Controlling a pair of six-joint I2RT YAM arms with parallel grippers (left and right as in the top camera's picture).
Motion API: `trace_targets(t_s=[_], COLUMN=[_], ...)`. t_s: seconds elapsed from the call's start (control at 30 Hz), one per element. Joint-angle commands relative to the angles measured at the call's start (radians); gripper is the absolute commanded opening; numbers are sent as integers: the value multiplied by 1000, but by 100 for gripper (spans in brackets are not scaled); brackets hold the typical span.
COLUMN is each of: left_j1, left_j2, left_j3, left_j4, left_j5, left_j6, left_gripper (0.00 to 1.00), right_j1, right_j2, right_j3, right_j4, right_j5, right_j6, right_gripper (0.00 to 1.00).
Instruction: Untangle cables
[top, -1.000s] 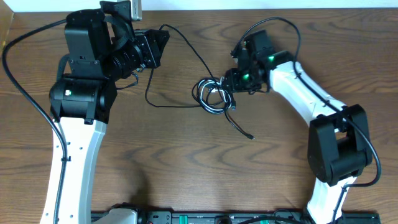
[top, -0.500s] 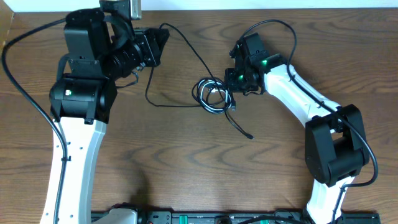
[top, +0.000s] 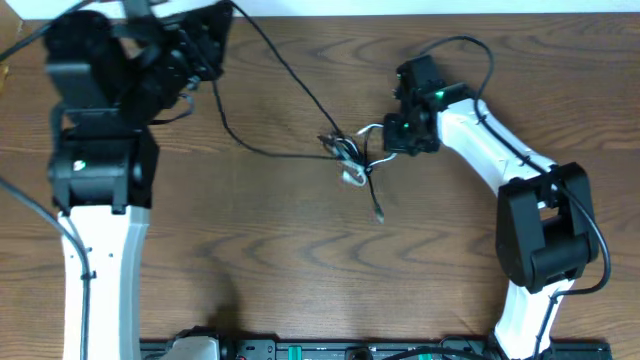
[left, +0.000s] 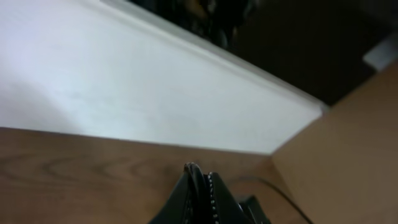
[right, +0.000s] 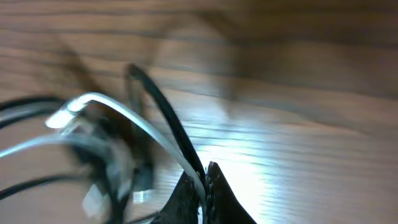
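Both arms are on the cables now. The left gripper (left: 199, 179) sits far up and away from the knot (top: 347, 155), its fingers pressed together. The black cable (top: 285, 75) runs in a straight, tight-looking line from that gripper down into the knot, so it reads as pinched on that cable. A second stretch of the black cable sags in a loose curve on the desk (top: 250, 260), on the same side of the knot.

Just beside the knot on the other side, the right gripper (right: 202, 183) is clamped shut on the white cable (right: 93, 98), which arcs out of the bundle straight into the pinch. A black strand runs to the same spot. Whether it is caught there too, the blurred wrist view cannot say. One plug (top: 380, 215) lies free on the desk, a little below the knot.

Here is the danger. If the two arms pull directly apart, the loops could cinch down instead of sliding free, tightening the knot. If the right gripper has trapped black and white together, any pull drags both and separates nothing. A thin cord in a hard pinch may also slip out under tension and snap back onto the bundle. The free plug could snag in a loop as it gets dragged through.
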Motion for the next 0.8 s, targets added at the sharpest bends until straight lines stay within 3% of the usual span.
trace_targets(t_s=[0.0, 0.17, 0.33, 0.53, 0.77], left_j1=[70, 180, 231, 218, 106], left_j2=[-24, -24, -23, 4, 82], left_j3=[24, 24, 24, 23, 23], left_j4=[24, 36, 0, -147, -332], left_j5=[0, 0, 0, 1, 1], left_j6=[-82, -163, -165, -138, -19], left_gripper=[7, 7, 7, 7, 8], right_j1=[-63, -160, -257, -331, -328], right_j2=[20, 20, 20, 20, 7], right_j3=[-4, -4, -4, -4, -1], right_j4=[-27, -78, -121, -159, -150], right_j5=[55, 55, 55, 19, -223], right_j6=[2, -41, -90, -177, -348], right_gripper=[1, 1, 1, 1, 1])
